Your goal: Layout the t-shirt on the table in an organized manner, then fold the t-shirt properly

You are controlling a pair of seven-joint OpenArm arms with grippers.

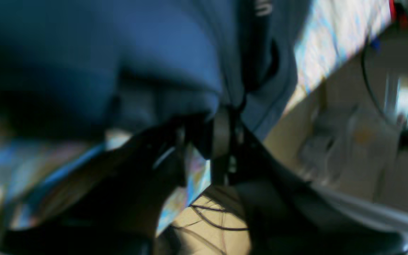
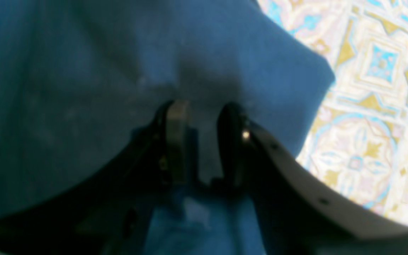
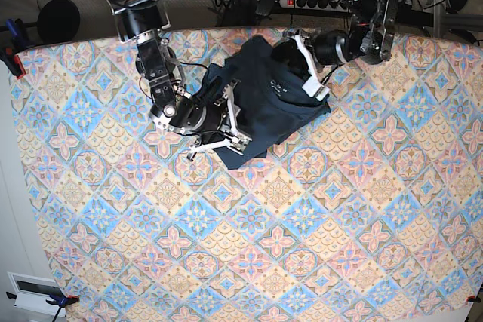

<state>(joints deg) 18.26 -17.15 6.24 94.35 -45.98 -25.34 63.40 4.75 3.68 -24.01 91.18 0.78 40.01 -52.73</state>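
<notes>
Two grippers over one bunched navy t-shirt point(image 3: 260, 107), far-centre tabletop point(image 3: 226, 246). I note: left gripper point(image 1: 225, 124) narrowed, pinching cloth near the collar; right gripper point(image 2: 202, 141) half-closed, empty above the shirt. Shirt lies between them; spreading apart follows.

Both arms are black with silver-grey joint housings and thin black cables along the links. Left hand point(image 3: 321, 88): black body, white finger shells. Right hand point(image 3: 234, 122): same build, white outer shell with small dark screw holes, black curved fingers point(image 2: 230, 141), one faced with a dull metallic pad.
</notes>
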